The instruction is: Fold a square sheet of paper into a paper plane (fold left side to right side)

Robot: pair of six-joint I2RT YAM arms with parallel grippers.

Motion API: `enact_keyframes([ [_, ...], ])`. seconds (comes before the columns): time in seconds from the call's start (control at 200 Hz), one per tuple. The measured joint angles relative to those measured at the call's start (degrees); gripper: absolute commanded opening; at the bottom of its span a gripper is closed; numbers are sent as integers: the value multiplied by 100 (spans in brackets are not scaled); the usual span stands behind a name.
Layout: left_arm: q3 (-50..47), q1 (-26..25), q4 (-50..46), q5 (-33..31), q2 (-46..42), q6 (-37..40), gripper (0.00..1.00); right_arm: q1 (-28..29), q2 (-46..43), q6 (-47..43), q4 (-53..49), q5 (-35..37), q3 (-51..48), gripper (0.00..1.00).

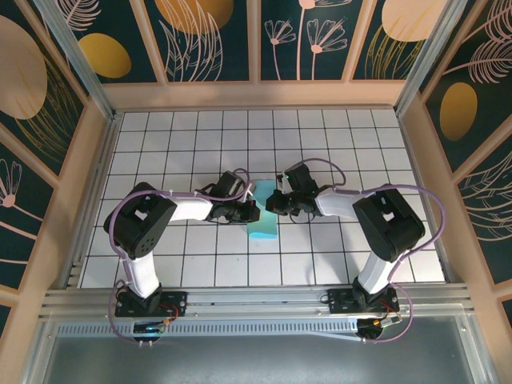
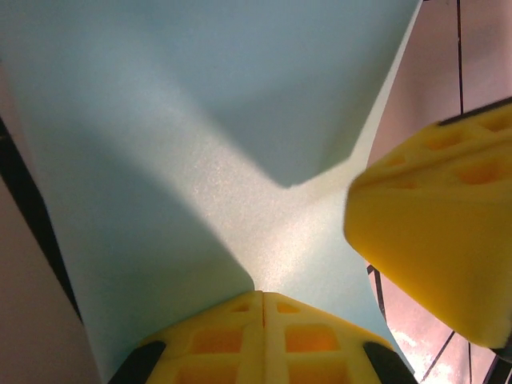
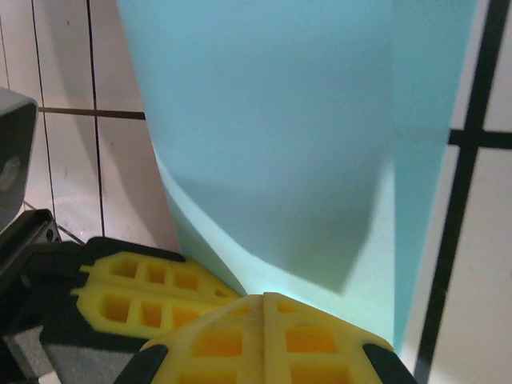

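left end effector (image 1: 254, 213): jaws fully closed, yellow tips against the paper, pinch not discernible | right end effector (image 1: 274, 204): jaws fully closed, tips touching the paper | square sheet of paper (image 1: 262, 228): mid-surface (image 1: 200, 144), between the 2 end effectors, partly lifted

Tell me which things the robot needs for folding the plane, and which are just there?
For the job:
square sheet of paper, partly folded
left gripper, shut
right gripper, shut

Just there:
white grid table
patterned walls
metal rail at the near edge
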Motion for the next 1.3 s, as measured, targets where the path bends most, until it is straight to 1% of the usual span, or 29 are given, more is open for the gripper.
enact_keyframes([
  [0.26,0,0,2,0,0,0,0,0,525,-4,85,-4,319,0],
  [0.53,-85,-7,116,-2,-31,-2,0,-2,634,-28,9,44,411,0],
  [0.921,-883,-55,623,-96,-531,-98,0,-2,656,-133,4,-24,411,0],
  [1.301,-1681,-114,730,-151,-1215,-358,0,-2,664,-138,2,-76,413,0],
])
